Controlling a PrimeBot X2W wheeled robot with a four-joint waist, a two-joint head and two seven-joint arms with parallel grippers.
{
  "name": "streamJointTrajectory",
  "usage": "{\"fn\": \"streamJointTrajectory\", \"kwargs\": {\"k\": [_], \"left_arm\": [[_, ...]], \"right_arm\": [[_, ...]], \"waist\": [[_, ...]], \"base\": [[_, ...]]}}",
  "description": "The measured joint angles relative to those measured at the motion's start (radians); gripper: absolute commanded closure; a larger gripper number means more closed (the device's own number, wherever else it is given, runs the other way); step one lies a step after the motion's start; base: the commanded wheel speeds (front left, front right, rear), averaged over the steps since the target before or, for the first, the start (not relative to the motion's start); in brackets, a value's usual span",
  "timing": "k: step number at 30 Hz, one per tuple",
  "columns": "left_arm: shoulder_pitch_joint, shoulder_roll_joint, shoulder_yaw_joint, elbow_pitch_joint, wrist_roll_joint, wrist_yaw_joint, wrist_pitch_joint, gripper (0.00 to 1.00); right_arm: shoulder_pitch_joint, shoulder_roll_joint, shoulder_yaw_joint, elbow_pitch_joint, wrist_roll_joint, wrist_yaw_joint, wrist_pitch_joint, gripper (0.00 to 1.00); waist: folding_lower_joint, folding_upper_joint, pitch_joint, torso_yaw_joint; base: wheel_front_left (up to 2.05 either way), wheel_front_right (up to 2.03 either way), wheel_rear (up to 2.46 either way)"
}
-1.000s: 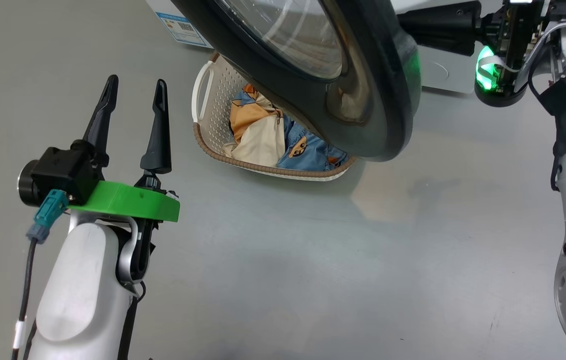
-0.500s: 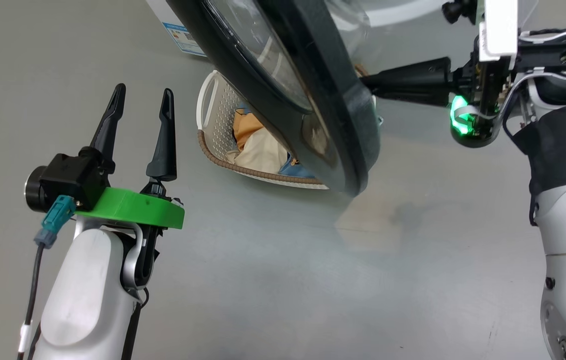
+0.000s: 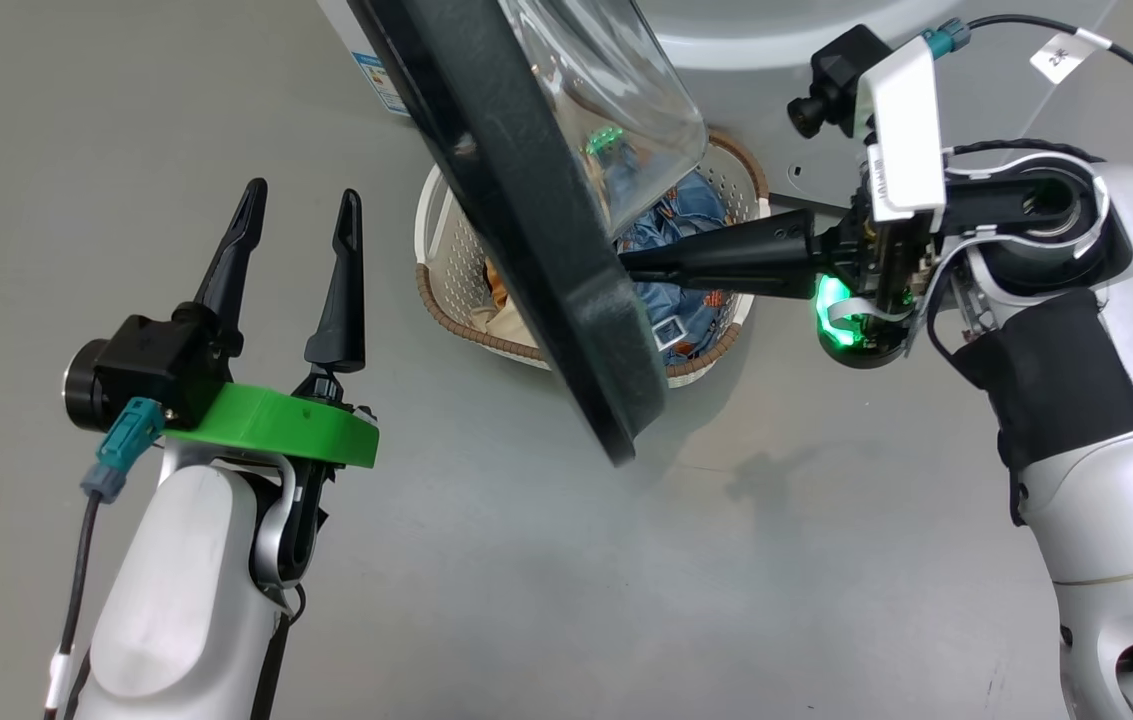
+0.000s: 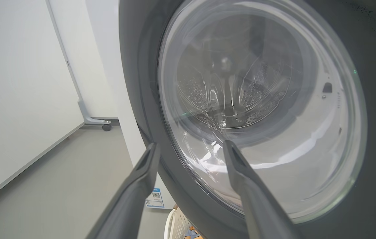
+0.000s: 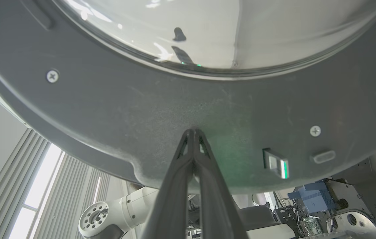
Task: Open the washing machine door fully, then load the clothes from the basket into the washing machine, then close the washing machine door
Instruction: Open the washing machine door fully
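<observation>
Washing machine door (image 3: 546, 280) hangs part-open, edge-on above the basket (image 3: 446, 320) on the floor. Judged heavy, rigid and glossy, with a fragile glass bowl; push on the matte inner ring. Right gripper (image 5: 192, 131) is pinched together, empty, tips against that ring. Left gripper (image 3: 304, 192) is spread wide, empty, clear of the door.

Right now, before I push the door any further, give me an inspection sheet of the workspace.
surface: grey floor, smooth, faint shadows.
job's things: washing machine door partly open, swung out above the basket; clothes in the basket; washing machine behind.
clutter: nothing seen.
grippers: right gripper shut, tips against the door's dark inner ring; left gripper open, holding nothing.
cables: cable with teal plug at the left wrist; black tagged cable at the right wrist.
surroundings: white wall panel; window blinds.
</observation>
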Motion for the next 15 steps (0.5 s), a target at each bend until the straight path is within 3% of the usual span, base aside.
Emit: {"fn": "streamJointTrajectory", "kwargs": {"k": [15], "left_arm": [[0.010, 0.000, -0.014, 0.007, -0.003, 0.000, 0.000, 0.00]], "right_arm": [[0.066, -0.002, 0.116, -0.057, 0.057, 0.000, -0.127, 1.00]], "waist": [[0.0000, 0.0000, -0.021, 0.024]], "base": [[0.00, 0.00, 0.00]]}}
